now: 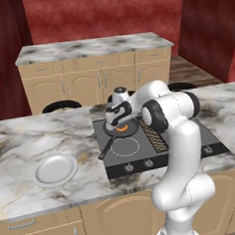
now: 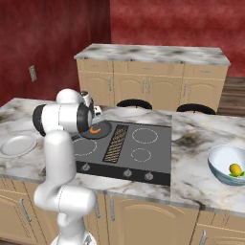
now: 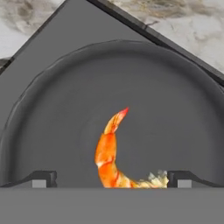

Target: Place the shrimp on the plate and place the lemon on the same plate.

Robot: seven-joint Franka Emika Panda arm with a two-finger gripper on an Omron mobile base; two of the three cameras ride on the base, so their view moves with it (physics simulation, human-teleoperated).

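Left base view: hand [image 1: 120, 120] low over the pan [image 1: 121, 130] on the stove's [image 1: 191, 144] far-left burner. Shrimp [image 1: 123, 129] lies in the pan, right under the hand. Plate [image 1: 55, 170] sits bare on the counter [image 1: 21, 142], well to the left and nearer. Neither item is on it yet; by my read the task is at its first step, the shrimp pick-up.

Right base view: arm doubled over the stove's left side, shrimp [image 2: 95, 129] an orange crescent in the pan [image 2: 98, 130] just beside the hand [image 2: 94, 116]. Plate [image 2: 18, 145] at the far left edge. Lemon [image 2: 235, 169] rests in the bowl [image 2: 221, 158] on the right counter, well apart from plate and arm. It is untouched; both transfers are left.

Hand view: looking down into the pan [image 3: 175, 100]. Fingertips [image 3: 41, 178] stand wide apart, nothing between them gripped. Shrimp [image 3: 107, 155] lies between them, closer to the right tip. Its long axis runs roughly along the view's vertical, thin tail pointing up-right, thick end curling right toward the right tip.
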